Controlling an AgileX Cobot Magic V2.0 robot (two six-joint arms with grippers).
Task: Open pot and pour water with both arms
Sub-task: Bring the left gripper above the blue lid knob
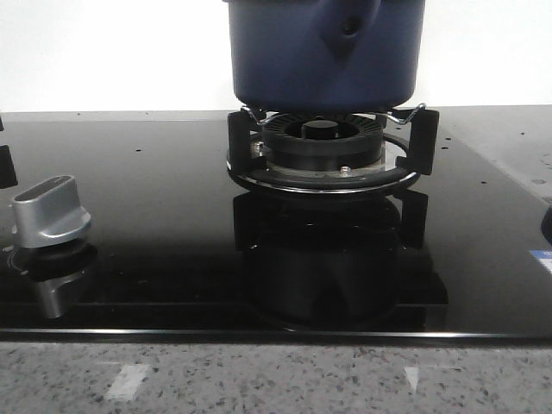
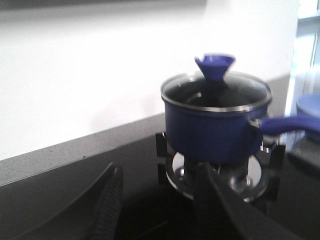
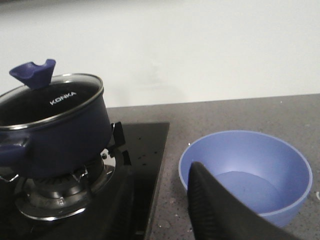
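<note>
The dark blue pot (image 1: 323, 60) stands on the gas burner (image 1: 323, 151), its handle (image 1: 349, 30) pointing toward the front camera. In the left wrist view the pot (image 2: 212, 132) wears a glass lid (image 2: 217, 92) with a blue knob (image 2: 215, 67). My left gripper (image 2: 157, 205) is open and empty, low over the cooktop, short of the pot. The right wrist view has the pot (image 3: 55, 140) with its lid (image 3: 50, 97) on. My right gripper (image 3: 167, 205) is open and empty, between the stove edge and a blue bowl. Neither gripper shows in the front view.
A light blue bowl (image 3: 247, 170) sits on the grey counter to the right of the stove. A silver stove knob (image 1: 50, 211) stands on the glossy black cooktop (image 1: 155, 216) at the left. A white wall runs behind, and a speckled countertop (image 1: 259, 379) lies in front.
</note>
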